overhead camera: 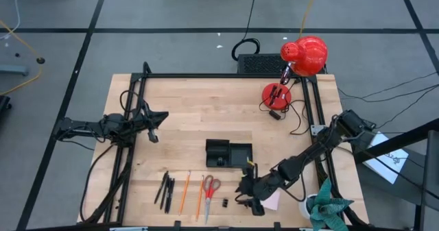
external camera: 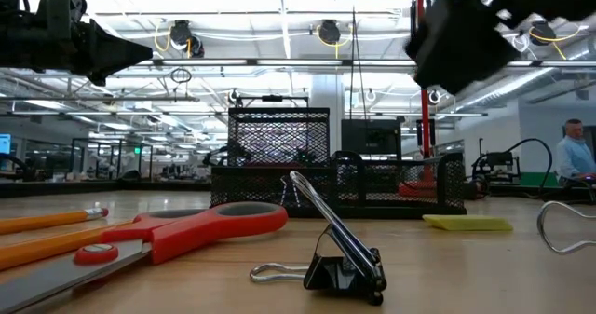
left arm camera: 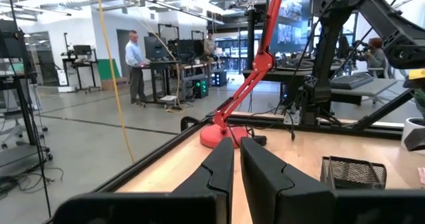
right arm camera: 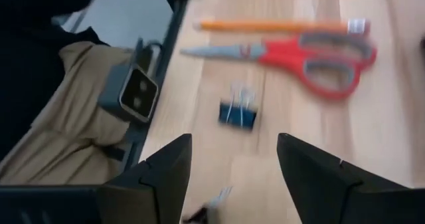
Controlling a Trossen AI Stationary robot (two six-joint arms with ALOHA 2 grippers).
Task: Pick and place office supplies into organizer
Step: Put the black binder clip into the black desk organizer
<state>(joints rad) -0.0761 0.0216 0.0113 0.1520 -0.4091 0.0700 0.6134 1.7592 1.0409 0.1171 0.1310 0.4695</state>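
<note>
Wooden tabletop point(overhead camera: 206, 114), right gripper point(right arm camera: 232, 164) jaws open above binder clip point(right arm camera: 238, 113) near scissors point(right arm camera: 312, 51), left gripper point(overhead camera: 156, 125) parked far-left, jaws almost closed, empty, organizer point(overhead camera: 229, 153) mid-table.

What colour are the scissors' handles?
Red; the scissors show best in the right wrist view.

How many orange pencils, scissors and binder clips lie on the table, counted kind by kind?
Orange pencils: 2
Red-handled scissors: 1
Black binder clips: 2
Total: 5
</note>
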